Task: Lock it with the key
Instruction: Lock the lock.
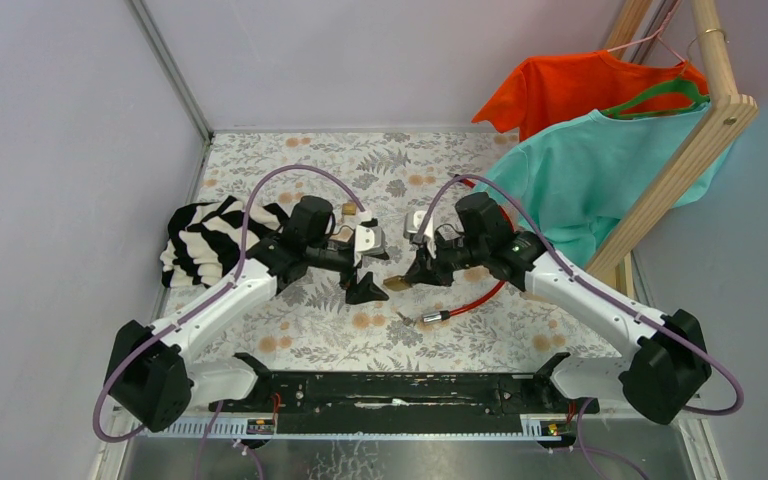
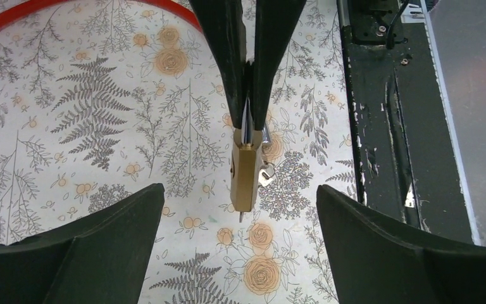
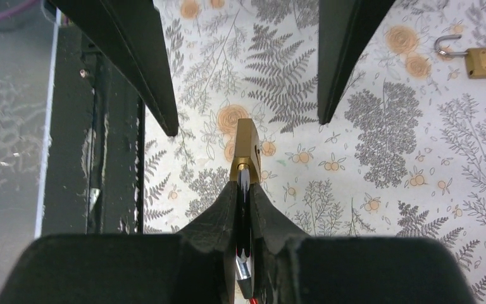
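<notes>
The table with the grey and orange floral cloth [image 1: 290,160] carries everything, and the reference here is the brass padlock with a silver shackle [image 3: 248,142], which is in the air over the middle of the table, nearer to the arm bases than to the back wall. Far to the right of the padlock and behind it stands a light wooden clothes rack [image 1: 680,150] with a teal T-shirt [image 1: 590,170] and an orange T-shirt [image 1: 570,85] on hangers. Far to its left lies a crumpled black and white striped cloth [image 1: 200,240]. The left arm [image 1: 220,295] and the right arm [image 1: 590,300] reach to the padlock from both sides. A thin red cable [image 1: 470,295] curves on the cloth just to the right of the padlock. The right gripper [image 3: 243,187] has its jaws pressed together on the shackle, so the padlock's body sticks out free beyond the fingertips. The left gripper [image 2: 238,188] has its jaws wide apart, one finger on each side of the padlock's body, touching nothing. A second, smaller brass padlock with an open shackle [image 3: 484,61] lies on the cloth well behind the held one. A small silver key [image 2: 266,175] appears just beside the padlock's body; I cannot tell whether it touches it.
</notes>
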Controlling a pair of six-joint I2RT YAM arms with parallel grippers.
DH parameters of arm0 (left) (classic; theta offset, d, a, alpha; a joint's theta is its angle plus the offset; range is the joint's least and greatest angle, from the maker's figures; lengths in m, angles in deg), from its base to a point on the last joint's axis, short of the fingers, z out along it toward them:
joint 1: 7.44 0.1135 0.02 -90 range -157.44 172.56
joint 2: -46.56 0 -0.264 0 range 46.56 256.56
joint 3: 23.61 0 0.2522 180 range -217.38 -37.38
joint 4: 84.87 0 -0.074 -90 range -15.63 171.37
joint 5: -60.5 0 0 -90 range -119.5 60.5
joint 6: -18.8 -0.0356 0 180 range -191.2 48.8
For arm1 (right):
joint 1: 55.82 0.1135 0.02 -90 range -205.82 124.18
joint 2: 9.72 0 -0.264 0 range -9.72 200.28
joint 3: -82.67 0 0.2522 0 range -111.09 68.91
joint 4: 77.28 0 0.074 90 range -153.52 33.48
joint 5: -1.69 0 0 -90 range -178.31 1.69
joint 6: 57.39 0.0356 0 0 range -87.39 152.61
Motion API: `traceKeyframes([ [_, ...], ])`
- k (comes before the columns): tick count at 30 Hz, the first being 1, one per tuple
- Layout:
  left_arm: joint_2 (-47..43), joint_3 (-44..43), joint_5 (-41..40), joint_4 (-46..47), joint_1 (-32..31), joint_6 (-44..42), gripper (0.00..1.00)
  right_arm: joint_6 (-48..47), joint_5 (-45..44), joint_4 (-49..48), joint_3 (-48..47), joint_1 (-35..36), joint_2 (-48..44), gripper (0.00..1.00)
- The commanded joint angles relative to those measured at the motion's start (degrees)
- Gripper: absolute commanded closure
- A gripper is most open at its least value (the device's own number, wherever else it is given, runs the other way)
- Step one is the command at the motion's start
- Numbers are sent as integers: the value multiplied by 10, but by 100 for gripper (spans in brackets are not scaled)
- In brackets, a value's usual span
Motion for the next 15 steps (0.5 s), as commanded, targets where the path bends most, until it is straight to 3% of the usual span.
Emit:
traceKeyframes([
  [1,12,12,26,68,3,40,4,76,49,-96,-8,-25,-44,100],
  [6,24,17,39,137,2,92,12,184,94,-170,0,-71,-59,100],
  [10,41,-6,43,150,1,119,20,205,110,-186,3,-79,-57,100],
  [15,45,-13,41,162,1,131,21,216,132,-196,8,-82,-54,100],
])
